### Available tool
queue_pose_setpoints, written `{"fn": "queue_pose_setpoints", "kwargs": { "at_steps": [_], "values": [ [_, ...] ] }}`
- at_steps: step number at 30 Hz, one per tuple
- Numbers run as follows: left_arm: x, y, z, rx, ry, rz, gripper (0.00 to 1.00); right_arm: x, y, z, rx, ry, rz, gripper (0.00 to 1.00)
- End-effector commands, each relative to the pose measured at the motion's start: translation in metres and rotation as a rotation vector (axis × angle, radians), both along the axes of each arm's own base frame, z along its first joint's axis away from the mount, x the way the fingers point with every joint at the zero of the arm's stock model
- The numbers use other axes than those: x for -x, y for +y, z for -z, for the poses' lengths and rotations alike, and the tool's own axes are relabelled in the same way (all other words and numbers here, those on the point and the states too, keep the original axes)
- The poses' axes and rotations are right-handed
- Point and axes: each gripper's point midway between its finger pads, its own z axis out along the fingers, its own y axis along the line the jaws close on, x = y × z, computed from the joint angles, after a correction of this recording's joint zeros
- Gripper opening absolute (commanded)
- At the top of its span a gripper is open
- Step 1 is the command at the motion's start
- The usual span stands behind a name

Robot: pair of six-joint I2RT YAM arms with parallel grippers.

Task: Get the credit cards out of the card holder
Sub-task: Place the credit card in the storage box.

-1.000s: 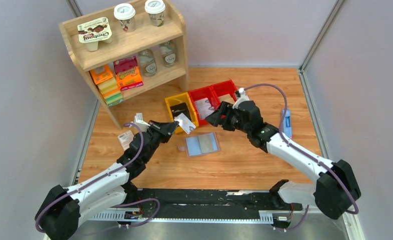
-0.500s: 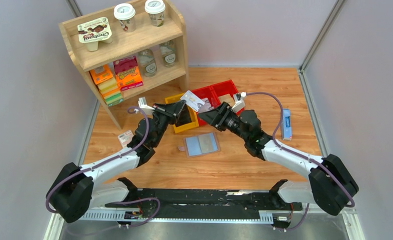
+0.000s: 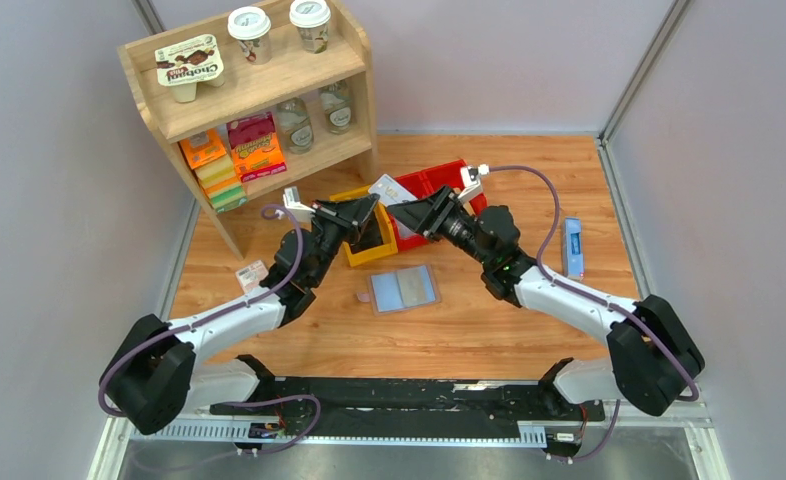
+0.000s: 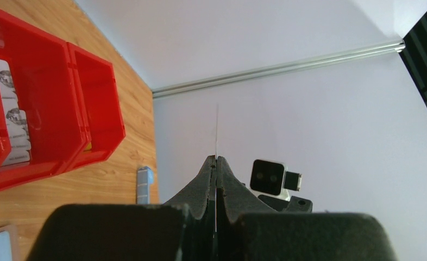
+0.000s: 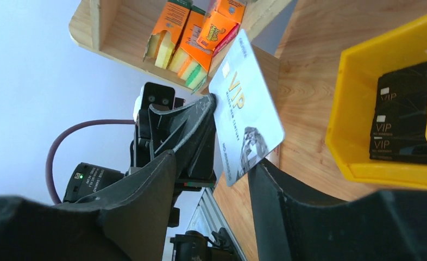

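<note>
The card holder (image 3: 404, 288) lies open and flat on the table, blue-grey side up with a brown rim. My left gripper (image 3: 367, 208) is shut on a silver credit card (image 3: 389, 190) and holds it in the air above the bins. The left wrist view shows that card edge-on (image 4: 217, 130) between the shut fingers of the gripper (image 4: 216, 159). In the right wrist view the card (image 5: 246, 130) reads VIP. My right gripper (image 3: 416, 212) is open and faces the card. In its own view (image 5: 214, 163) the card's lower corner sits just by one finger (image 5: 287, 212).
A yellow bin (image 3: 352, 250) holds black VIP cards (image 5: 401, 125). Two red bins (image 3: 447, 176) stand beside it, one with printed cards (image 4: 10, 119). A wooden shelf (image 3: 259, 95) stands at the back left. A narrow blue object (image 3: 572, 245) lies at the right and a pink-and-white packet (image 3: 252, 275) at the left.
My left gripper has carried the card up and back from beside the holder to above the bins. My right gripper has moved left and closed in on the card.
</note>
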Motion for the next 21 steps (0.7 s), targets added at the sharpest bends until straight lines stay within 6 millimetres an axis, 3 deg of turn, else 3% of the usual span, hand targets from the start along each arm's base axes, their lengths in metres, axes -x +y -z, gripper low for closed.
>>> {"fn": "queue_pose_setpoints", "kwargs": {
  "at_steps": [1, 10, 13, 16, 21],
  "values": [
    [0.001, -0.004, -0.033, 0.077, -0.072, 0.023, 0.0, -0.004, 0.008, -0.034, -0.038, -0.104, -0.008, 0.48],
    [0.002, 0.001, -0.026, 0.075, -0.066, 0.007, 0.0, -0.011, 0.01, -0.032, 0.055, -0.118, -0.005, 0.0],
    [0.004, 0.007, -0.014, 0.057, -0.054, -0.01, 0.09, -0.013, 0.009, -0.028, 0.096, -0.122, -0.015, 0.0],
    [0.007, 0.015, -0.004, -0.012, -0.058, 0.0, 0.31, -0.015, 0.005, -0.019, 0.157, -0.112, -0.048, 0.0],
    [0.012, 0.033, 0.02, -0.212, -0.055, 0.036, 0.45, -0.025, -0.007, 0.008, 0.327, -0.061, -0.11, 0.0]
  ]
}}
